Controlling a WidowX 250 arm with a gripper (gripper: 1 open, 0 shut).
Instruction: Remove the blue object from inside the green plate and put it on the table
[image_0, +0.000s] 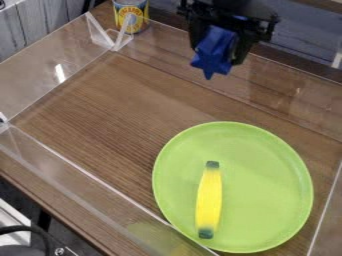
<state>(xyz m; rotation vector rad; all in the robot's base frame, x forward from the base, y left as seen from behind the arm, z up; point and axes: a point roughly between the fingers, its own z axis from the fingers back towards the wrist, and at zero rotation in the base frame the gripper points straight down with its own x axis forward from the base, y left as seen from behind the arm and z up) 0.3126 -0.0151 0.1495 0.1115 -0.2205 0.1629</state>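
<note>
One blue object (213, 57) is being held up in the air, clamped betw. the dark fingers of the claw (222, 45), near the top of the view. Its lower end is hanging just below the fingertips, tilted, w/ nothing touching it underneath. It is being kept well apart from the one green plate (267, 150), which is lying lower right on the tabletop (120, 110). One yellow banana-shaped piece (209, 200) is lying inside that plate. One yellow can (130, 15) is standing at the far edge, approx. top left.
</note>
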